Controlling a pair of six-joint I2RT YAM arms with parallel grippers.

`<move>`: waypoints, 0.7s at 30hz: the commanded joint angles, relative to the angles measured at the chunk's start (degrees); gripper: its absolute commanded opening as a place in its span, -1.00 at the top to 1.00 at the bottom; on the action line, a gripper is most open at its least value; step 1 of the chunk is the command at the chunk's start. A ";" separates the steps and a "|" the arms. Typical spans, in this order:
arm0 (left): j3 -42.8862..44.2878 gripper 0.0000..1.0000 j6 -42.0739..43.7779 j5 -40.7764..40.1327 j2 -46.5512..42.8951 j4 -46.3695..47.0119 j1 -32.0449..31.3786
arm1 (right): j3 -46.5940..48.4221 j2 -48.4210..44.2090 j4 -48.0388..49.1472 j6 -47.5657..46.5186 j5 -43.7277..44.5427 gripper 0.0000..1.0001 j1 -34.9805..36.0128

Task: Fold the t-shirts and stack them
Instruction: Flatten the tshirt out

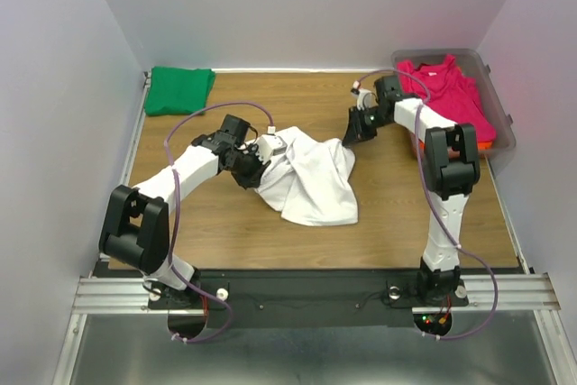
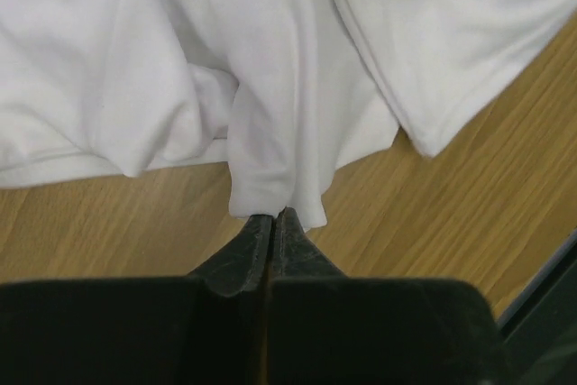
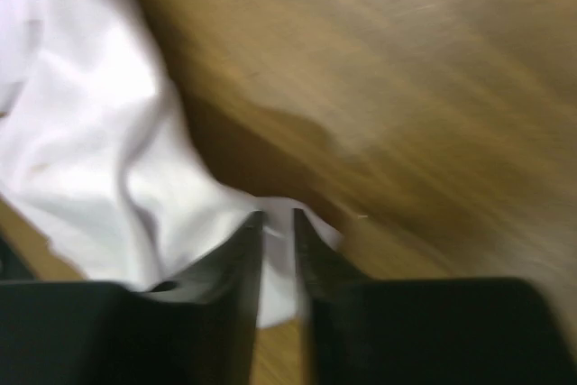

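Note:
The white t-shirt (image 1: 308,179) lies crumpled in the middle of the table. My left gripper (image 1: 256,163) is shut on a fold of it at its left side; the cloth (image 2: 270,114) bunches out of the closed fingertips (image 2: 273,219). My right gripper (image 1: 354,136) is at the shirt's far right corner, jaws a narrow gap apart with white cloth (image 3: 108,160) pinched between them (image 3: 278,215); that view is blurred. The green t-shirt (image 1: 178,89) lies folded at the back left. The magenta-pink t-shirt (image 1: 444,86) lies in the tub on top of the orange t-shirt (image 1: 488,144).
A clear plastic tub (image 1: 507,137) stands at the back right and holds the magenta-pink and orange shirts. The wooden table (image 1: 225,232) is walled on three sides. A metal rail (image 1: 306,293) runs along the near edge by the arm bases.

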 commanded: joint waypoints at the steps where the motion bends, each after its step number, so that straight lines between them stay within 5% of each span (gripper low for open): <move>1: -1.85 0.56 7.15 -2.82 -0.52 -9.84 0.65 | 10.33 1.78 -4.32 -1.41 3.95 0.36 0.14; 4: -0.54 -0.12 8.56 -0.81 -1.13 -12.39 1.62 | 12.38 -1.11 -7.57 -2.99 5.88 -0.04 0.14; 7: 2.27 -0.43 8.65 1.92 -3.32 -13.28 4.25 | 9.32 -7.00 -11.60 -5.98 6.24 -0.18 0.23; 14: 6.06 -0.46 4.09 -1.85 -1.23 -4.33 7.51 | -6.14 -14.30 -19.00 -11.69 2.01 -0.18 2.07; 21: 13.17 -0.45 2.59 -5.19 10.01 -1.15 8.65 | -14.68 -13.70 -20.93 -14.59 3.51 -0.15 7.78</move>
